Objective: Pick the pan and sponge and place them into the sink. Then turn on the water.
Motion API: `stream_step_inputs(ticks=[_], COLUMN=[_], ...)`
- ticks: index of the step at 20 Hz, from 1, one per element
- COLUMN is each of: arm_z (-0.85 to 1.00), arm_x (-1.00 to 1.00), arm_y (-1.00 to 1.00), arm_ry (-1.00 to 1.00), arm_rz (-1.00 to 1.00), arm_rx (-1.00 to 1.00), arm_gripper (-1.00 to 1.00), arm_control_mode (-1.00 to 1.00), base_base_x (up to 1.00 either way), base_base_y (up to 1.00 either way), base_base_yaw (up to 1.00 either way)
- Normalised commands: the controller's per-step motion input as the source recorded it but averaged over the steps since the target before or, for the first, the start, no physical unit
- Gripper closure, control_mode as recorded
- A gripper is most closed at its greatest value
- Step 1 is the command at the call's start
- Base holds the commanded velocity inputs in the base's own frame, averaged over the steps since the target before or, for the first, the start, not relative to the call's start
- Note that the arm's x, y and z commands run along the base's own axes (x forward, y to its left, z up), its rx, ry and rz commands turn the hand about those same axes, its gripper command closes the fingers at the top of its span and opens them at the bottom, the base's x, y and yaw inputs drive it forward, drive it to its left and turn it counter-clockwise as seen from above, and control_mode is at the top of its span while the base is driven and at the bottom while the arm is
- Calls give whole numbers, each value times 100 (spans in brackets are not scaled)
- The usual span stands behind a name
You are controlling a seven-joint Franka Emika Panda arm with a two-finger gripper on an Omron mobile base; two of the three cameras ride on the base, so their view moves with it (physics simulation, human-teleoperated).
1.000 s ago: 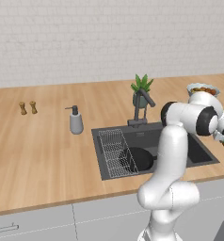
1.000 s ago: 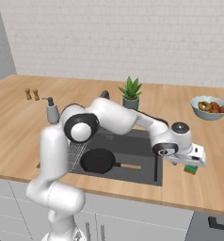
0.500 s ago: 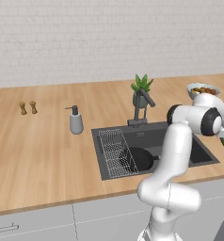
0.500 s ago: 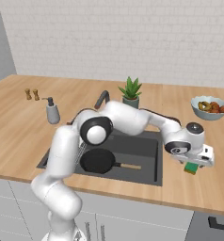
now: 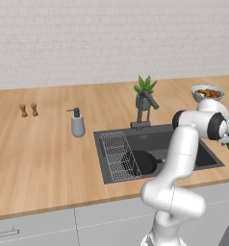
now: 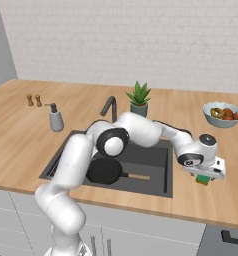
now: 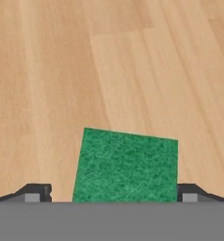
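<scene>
Tool (image 7: 112, 197) moved right over sponge (image 7: 127, 164); fingers wide apart, straddling it, nothing gripped

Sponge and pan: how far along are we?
Done: the pan lies in the sink. In hand: the open claw hangs over the sponge on the counter, a finger on each side, not gripping. Left: grasp it, drop it in the sink, then turn on the faucet.

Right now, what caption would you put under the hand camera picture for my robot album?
Open gripper hovers over the green sponge on the wooden counter, one jaw on each side.
</scene>
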Motion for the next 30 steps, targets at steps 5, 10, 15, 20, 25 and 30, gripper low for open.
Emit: stream_step_inputs(ticks=[5, 10, 15, 20, 25, 30], arm_z=[-54, -53, -39, -18, 8, 15], arm_x=[18, 2, -6, -21, -24, -38], arm_y=[-7, 1, 15, 28, 48, 53], arm_ry=[1, 6, 5, 6, 1, -8], arm_rz=[0, 0, -2, 2, 19, 33], arm_rx=[0, 0, 2, 9, 12, 11], arm_gripper=[-100, 100, 100, 100, 100, 100], arm_control_mode=[-100, -100, -100, -100, -100, -100], base_base_x=[0, 0, 0, 0, 0, 0], base_base_y=[0, 0, 0, 0, 0, 0], base_base_yaw=[0, 0, 0, 0, 0, 0])
